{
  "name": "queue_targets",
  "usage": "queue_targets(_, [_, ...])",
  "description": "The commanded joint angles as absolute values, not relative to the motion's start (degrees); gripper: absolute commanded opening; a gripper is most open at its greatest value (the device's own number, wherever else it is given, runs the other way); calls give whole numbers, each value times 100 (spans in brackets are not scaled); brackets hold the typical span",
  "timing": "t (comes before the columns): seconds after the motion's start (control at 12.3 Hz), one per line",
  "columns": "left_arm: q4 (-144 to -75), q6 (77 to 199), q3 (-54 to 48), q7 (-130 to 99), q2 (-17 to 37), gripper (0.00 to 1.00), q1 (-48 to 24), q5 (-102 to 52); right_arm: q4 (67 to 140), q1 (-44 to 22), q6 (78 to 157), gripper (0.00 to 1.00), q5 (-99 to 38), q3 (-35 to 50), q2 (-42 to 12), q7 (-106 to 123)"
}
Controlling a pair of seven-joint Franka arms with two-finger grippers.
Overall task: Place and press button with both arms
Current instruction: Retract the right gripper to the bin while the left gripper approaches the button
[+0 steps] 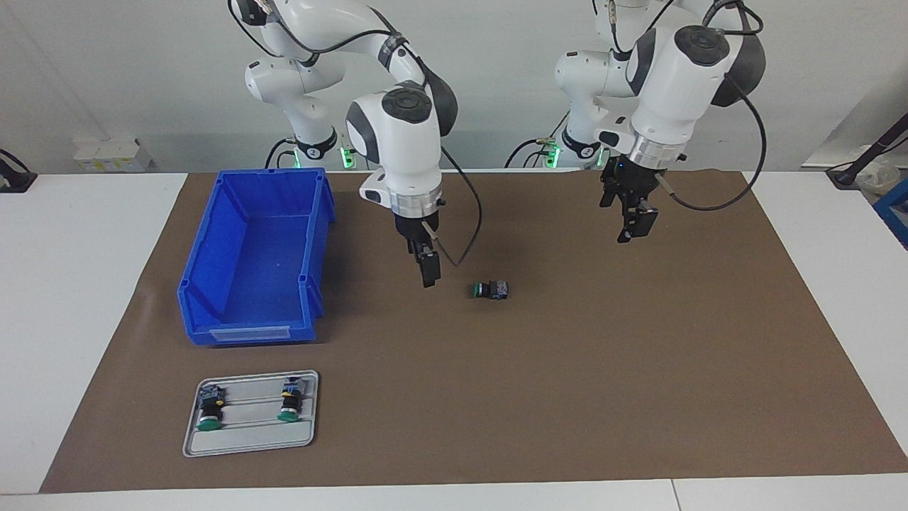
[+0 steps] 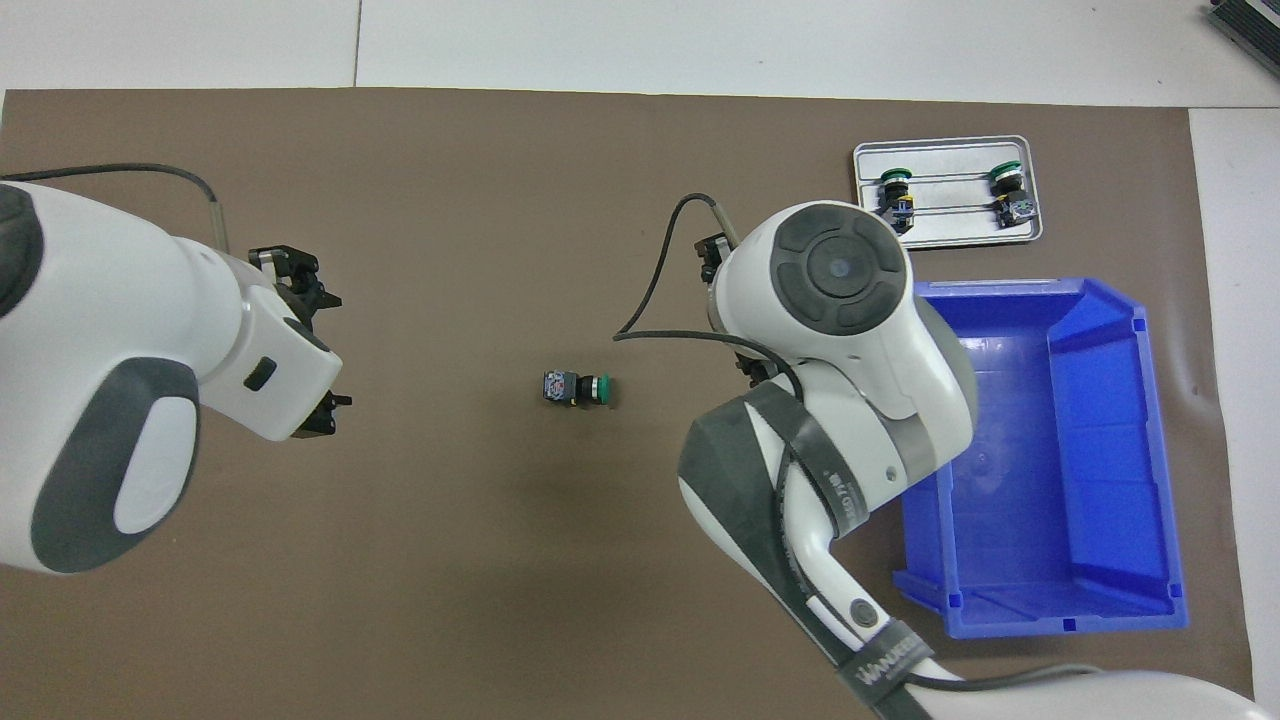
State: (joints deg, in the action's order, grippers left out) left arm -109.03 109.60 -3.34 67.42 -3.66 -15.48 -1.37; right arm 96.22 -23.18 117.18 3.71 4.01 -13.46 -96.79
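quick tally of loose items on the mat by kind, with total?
Green-capped push-buttons: 3 (one lying on the mat, two on the tray)
Grey tray: 1
Blue bin: 1
Total: 5

one button (image 1: 490, 289) is lying on its side on the mat (image 1: 567, 397), mid-table, between the two grippers. the bin (image 1: 257, 257) is sitting toward the right arm's end. the tray (image 1: 250, 413) is lying farther from the robots than the bin, carrying two more buttons (image 1: 211, 409) (image 1: 290, 401) side by side. the right gripper (image 1: 428, 272) is hanging beside the bin; the left gripper (image 1: 633, 224) is hanging over bare mat.
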Motion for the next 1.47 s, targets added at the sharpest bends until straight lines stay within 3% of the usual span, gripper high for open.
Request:
queue_targets(0.0, [-11250, 11390, -255, 6128, -310, 95, -2090, -106, 9967, -1602, 11358, 99, -78, 475, -670, -8189])
queue_targets(0.41, [-11215, 12208, -255, 4870, 544, 95, -2926, 149, 9853, -485, 10566, 99, -176, 466, -80, -5622])
queue_targets(0.9, [-10496, 12480, -246, 4184, 1950, 100, -3419, 421, 8983, 149, 9555, 100, -167, 422, -141, -3036])
queue_targets(1.38, [-10450, 12568, -246, 4175, 2206, 100, -3673, 554, 8666, 255, 9009, 100, 35, 387, -141, -1485])
